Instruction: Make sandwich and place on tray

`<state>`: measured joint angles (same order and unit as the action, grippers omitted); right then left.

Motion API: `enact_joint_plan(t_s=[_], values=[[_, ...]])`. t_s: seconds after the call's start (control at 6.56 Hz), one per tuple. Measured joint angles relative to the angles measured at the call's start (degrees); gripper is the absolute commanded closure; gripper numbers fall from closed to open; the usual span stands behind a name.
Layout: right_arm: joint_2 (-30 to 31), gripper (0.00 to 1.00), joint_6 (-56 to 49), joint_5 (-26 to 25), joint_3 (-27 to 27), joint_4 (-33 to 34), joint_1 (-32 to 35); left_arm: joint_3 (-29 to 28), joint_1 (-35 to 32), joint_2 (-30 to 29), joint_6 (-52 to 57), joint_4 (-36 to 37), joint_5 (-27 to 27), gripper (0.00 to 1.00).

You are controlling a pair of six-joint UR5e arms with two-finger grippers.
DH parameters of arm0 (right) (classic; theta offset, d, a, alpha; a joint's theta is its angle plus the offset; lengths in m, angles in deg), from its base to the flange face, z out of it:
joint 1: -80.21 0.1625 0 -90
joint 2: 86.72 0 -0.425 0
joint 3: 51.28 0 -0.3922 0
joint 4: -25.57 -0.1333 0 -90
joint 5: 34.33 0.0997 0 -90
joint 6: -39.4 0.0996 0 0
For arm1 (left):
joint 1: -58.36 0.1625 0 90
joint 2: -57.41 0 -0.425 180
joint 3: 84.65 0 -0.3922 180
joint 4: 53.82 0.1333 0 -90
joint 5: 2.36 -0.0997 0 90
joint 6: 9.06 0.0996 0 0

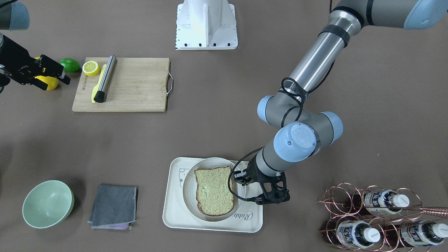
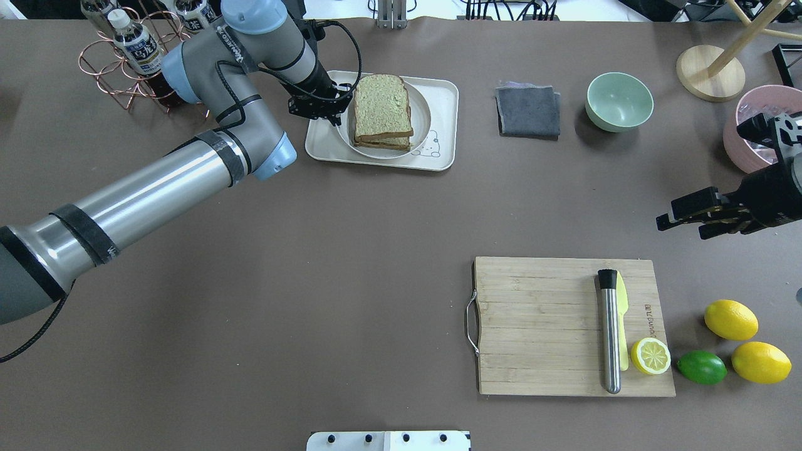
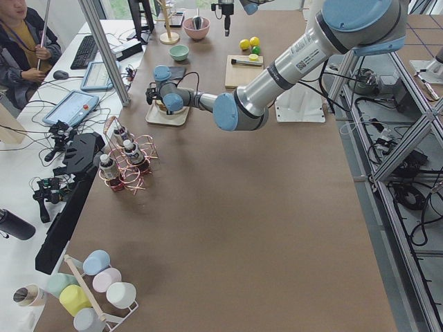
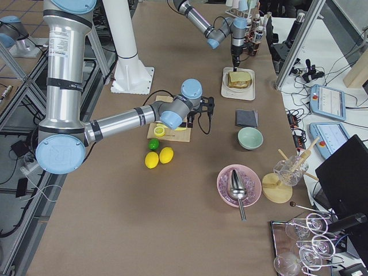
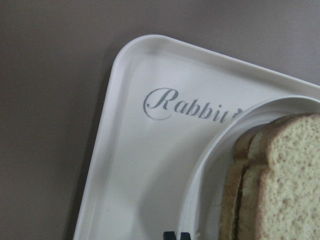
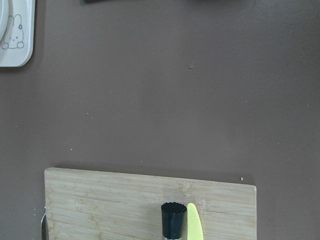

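1 sandwich [image 2: 382,109] on 1 plate [image 2: 427,116], 1 tray [image 2: 443,93].

You can read "Rabbit" in grey script on the tray [image 5: 135,170] near the desk's far edge; cutting board [image 2: 539,326] stamp and bottle [image 1: 381,202] labels illegible.

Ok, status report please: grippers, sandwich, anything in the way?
Right gripper open, empty. Left gripper at plate rim, grip unclear. Sandwich stacked on plate, plate on tray. Nothing on top.
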<state>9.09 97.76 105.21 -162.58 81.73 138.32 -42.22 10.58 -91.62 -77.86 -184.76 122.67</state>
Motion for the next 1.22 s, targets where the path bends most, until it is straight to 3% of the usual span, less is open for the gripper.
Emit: enact_joint_plan(t_s=[0.31,0.46,0.61,1.22], values=[[-0.01,0.01,0.0,0.11,-0.21,0.0,-0.3,1.71,0.11,0.97,-1.24,-0.26,-0.77,0.04],[0.01,0.0,0.02,0.4,-0.59,0.0,-0.37,8.33,0.2,4.82,-3.94,0.25,-0.88,0.04],[0.05,0.0,0.04,0.8,-0.91,0.0,-0.5,17.34,0.26,9.9,-6.27,2.54,-0.85,0.04],[0.71,0.0,-1.75,-0.02,-0.25,0.1,-0.54,54.31,-0.26,30.0,-5.08,25.83,-0.91,0.04]])
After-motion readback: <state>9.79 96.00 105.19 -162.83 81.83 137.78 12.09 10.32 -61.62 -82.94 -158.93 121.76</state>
